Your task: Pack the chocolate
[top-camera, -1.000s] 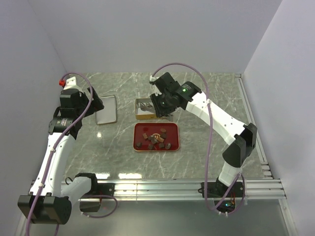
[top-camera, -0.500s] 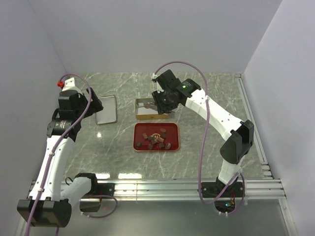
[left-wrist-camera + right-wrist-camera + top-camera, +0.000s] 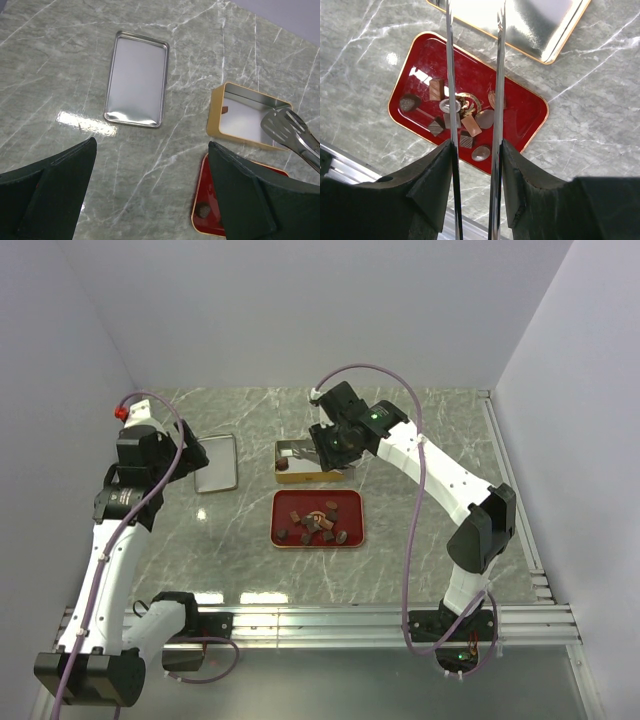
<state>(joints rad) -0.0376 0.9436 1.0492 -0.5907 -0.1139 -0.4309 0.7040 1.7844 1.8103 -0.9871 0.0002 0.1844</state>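
Over at the 9 o'clock side of the tabletop (image 3: 60, 65), the left pincer (image 3: 152, 150) hangs with its fingers spread wide and nothing in them. Under it a shiny lid (image 3: 136, 80) lies flat, off the tin, I think so the tin can be filled. At 3 o'clock from the lid sits the gold tin (image 3: 214, 117), open side up. The tongs (image 3: 295, 135) reach over it. The right pincer (image 3: 475, 147) pinches the two long tong arms, which stand a little apart. At 6 o'clock from the tin lies the red tray (image 3: 520, 107), with the chocolate (image 3: 470, 125) bunched near its middle. A small brown bit shows inside the tin; I cannot tell if it is a piece.
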